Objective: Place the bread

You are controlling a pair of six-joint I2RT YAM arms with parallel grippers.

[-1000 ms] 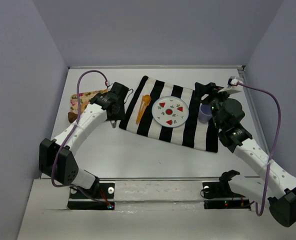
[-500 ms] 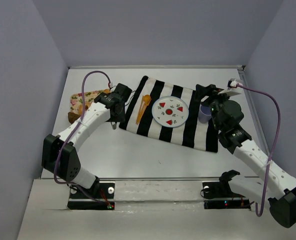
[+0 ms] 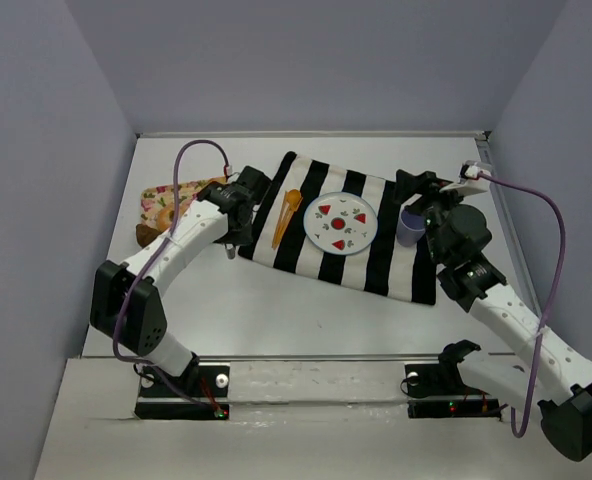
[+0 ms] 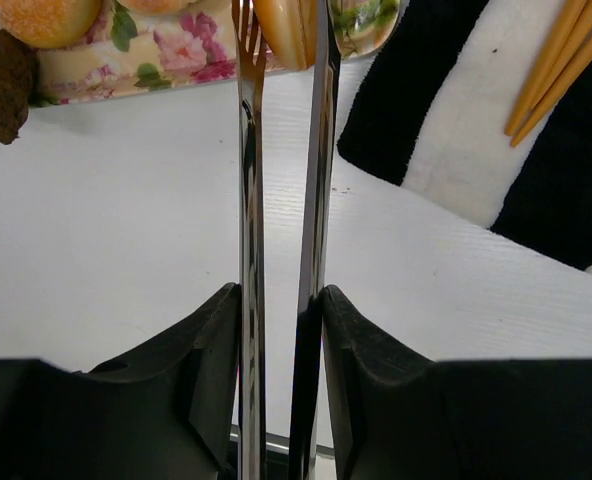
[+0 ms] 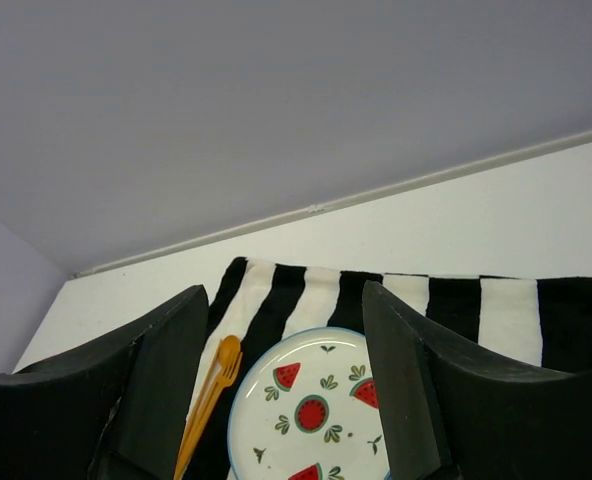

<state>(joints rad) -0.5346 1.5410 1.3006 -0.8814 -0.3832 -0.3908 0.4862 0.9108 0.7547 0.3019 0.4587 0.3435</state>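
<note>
gripping tongs [image 4: 322,150], left tool [image 4: 281,300] (bread [image 4: 279,25] between the tips)

A white tabletop [image 3: 296,310] is boxed in on three sides by plain lavender-grey walls: the back wall [image 3: 306,60] at its far edge, the left wall [image 3: 36,200] and the right wall [image 3: 576,120] along its sides. A thin pale seam [image 3: 306,132] runs where the back wall meets the tabletop, and a paler ledge [image 3: 316,430] lines its near edge. Soft, even light leaves only faint shadows on it.
</note>
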